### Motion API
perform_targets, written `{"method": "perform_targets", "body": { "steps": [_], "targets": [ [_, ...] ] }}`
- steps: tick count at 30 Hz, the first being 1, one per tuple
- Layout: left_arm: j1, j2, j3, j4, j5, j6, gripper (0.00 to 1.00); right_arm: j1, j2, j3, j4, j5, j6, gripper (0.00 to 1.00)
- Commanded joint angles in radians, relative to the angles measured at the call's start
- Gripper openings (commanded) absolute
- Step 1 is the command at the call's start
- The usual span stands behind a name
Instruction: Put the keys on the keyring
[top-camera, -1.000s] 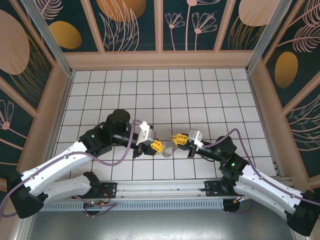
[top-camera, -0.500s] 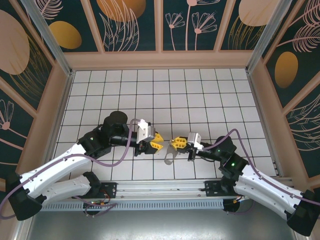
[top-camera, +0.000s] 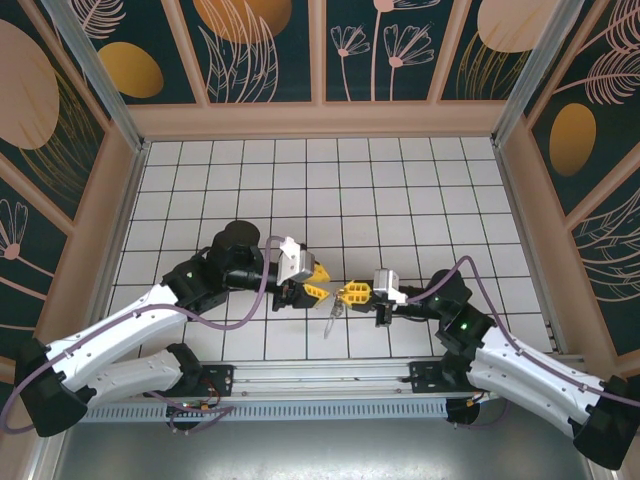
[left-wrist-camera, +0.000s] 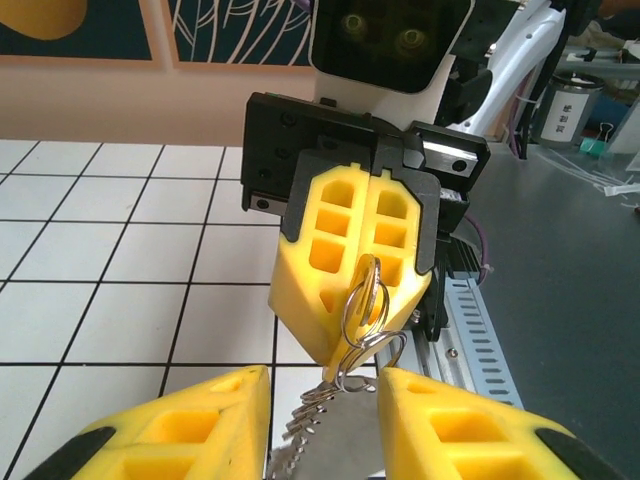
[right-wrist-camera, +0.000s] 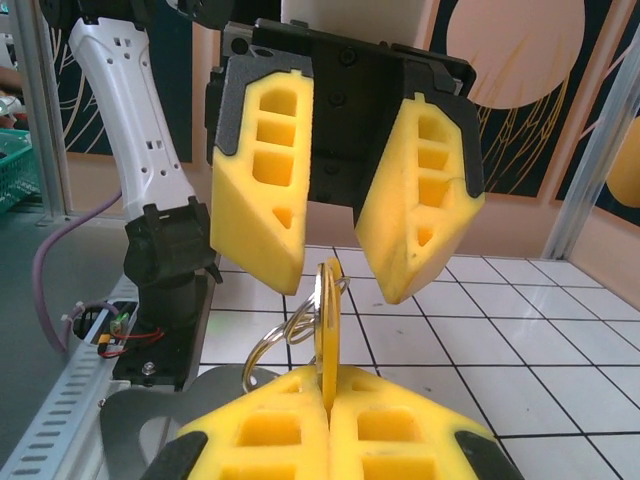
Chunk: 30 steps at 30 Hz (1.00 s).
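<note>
My right gripper (right-wrist-camera: 327, 392) is shut on a small brass-gold key (right-wrist-camera: 328, 320), which stands edge-on between its yellow pads. A silvery keyring (right-wrist-camera: 290, 330) loops through that key. In the left wrist view the same ring (left-wrist-camera: 364, 298) hangs from the shut right gripper (left-wrist-camera: 345, 352), and a silvery link chain dangles below it. My left gripper (left-wrist-camera: 322, 420) is open, with its fingers either side of the chain and not touching it. From above, the left gripper (top-camera: 324, 280) and the right gripper (top-camera: 344, 293) meet tip to tip, and the chain hangs under them.
A flat grey tag (left-wrist-camera: 345, 445) hangs with the chain. The slotted metal rail (top-camera: 320, 385) and both arm bases lie close on the near side. White tiled floor (top-camera: 330, 190) stretches behind, walled by beige panels (top-camera: 320, 120).
The left gripper has opened and let go of the chain. The right gripper has moved nearer and to the left. The chain now hangs from it alone.
</note>
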Motion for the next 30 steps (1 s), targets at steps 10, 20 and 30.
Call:
{"method": "perform_targets", "body": {
  "steps": [10, 20, 30],
  "targets": [
    [-0.007, 0.032, -0.02, 0.037, 0.086, -0.016, 0.32, -0.001, 0.023, 0.048, 0.108, -0.017, -0.009, 0.0],
    [-0.007, 0.034, -0.032, 0.087, 0.109, -0.041, 0.28, -0.001, 0.045, 0.046, 0.127, -0.016, 0.001, 0.0],
    [-0.01, 0.046, -0.031, 0.105, 0.117, -0.048, 0.2, -0.001, 0.062, 0.047, 0.147, -0.019, 0.008, 0.0]
  ]
}}
